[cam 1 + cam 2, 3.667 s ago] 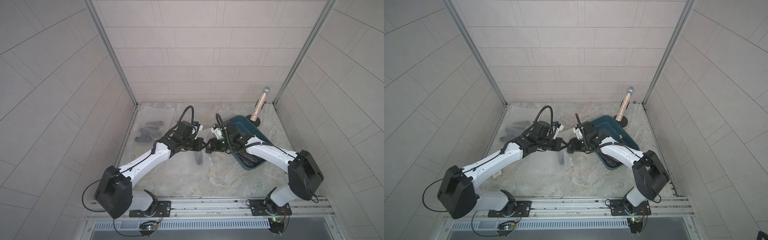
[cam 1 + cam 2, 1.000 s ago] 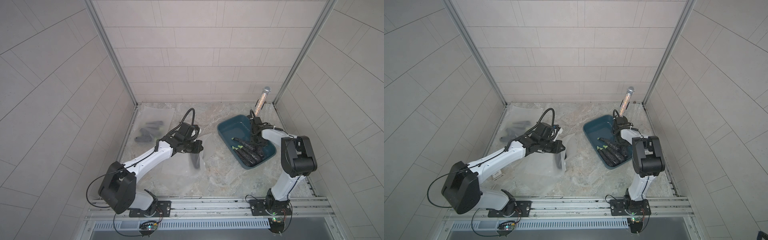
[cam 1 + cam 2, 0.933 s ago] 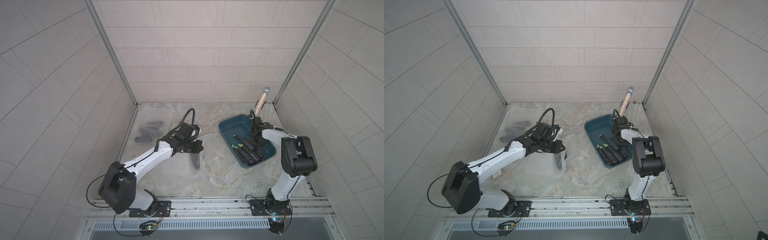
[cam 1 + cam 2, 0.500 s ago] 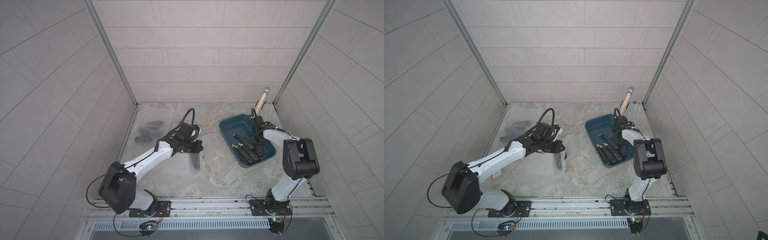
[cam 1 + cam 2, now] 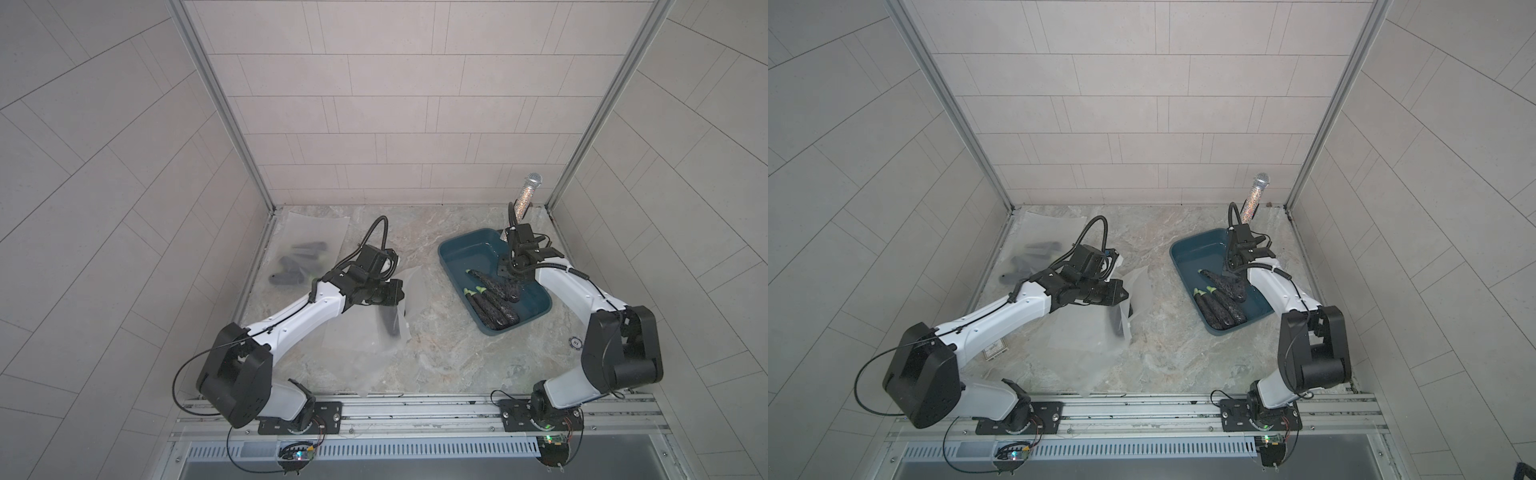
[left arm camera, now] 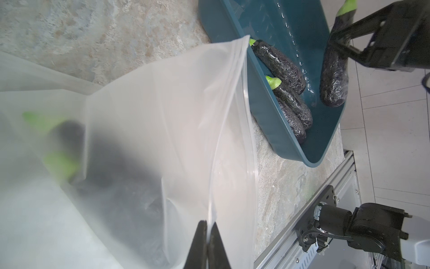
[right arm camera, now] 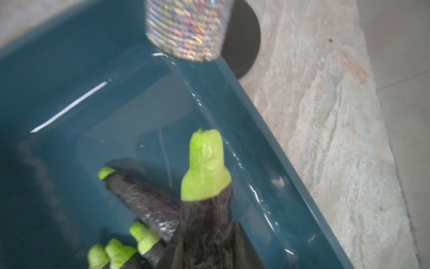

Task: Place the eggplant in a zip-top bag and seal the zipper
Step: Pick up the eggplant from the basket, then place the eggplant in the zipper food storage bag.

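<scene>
Nearest, on the front half of the marble-patterned bench (image 5: 436,365), my left pincer (image 6: 207,244) is clenched on the zipper rim of a clear zip-top bag (image 6: 162,111). It holds that edge raised, with the mouth facing the tub. The bagged eggplants (image 6: 104,158) show through the cloudy plastic as dark blurs with green stems, probably two of them.

Farther back and to my right, a teal tub (image 5: 457,253) sits on the bench, near the bag but apart from it. My right pincer (image 7: 207,244) is grasping one eggplant (image 7: 206,209) by its dark body, green stem pointing up, over the far side of the tub. I cannot tell whether its lower tip touches the tub floor. Several loose eggplants (image 5: 492,309) lie together in the tub beside it.

Farthest away, a second clear bag (image 5: 307,253) holding dark items lies flat in the back left corner. A glittery microphone (image 5: 528,193) stands upright on a black base just behind the tub, close to the tiled back wall.
</scene>
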`<action>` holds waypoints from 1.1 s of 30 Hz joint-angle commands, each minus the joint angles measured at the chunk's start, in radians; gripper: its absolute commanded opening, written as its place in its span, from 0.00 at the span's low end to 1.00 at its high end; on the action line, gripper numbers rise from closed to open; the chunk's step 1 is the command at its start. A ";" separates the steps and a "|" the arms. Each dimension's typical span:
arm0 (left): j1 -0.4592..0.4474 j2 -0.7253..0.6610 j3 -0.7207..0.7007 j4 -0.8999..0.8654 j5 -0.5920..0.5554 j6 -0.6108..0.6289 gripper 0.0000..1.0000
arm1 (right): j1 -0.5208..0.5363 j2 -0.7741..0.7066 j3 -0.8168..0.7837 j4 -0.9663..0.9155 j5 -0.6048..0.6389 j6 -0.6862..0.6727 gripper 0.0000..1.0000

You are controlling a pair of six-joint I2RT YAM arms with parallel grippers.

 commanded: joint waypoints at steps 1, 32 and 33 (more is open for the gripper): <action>0.011 -0.008 0.025 -0.002 -0.022 -0.019 0.00 | 0.069 -0.068 0.021 0.019 -0.016 0.004 0.17; 0.033 -0.038 0.003 0.091 0.009 -0.155 0.00 | 0.626 -0.050 -0.220 0.999 -0.025 0.441 0.10; 0.036 -0.042 0.002 0.094 0.010 -0.160 0.00 | 0.631 -0.042 -0.225 1.009 -0.025 0.442 0.10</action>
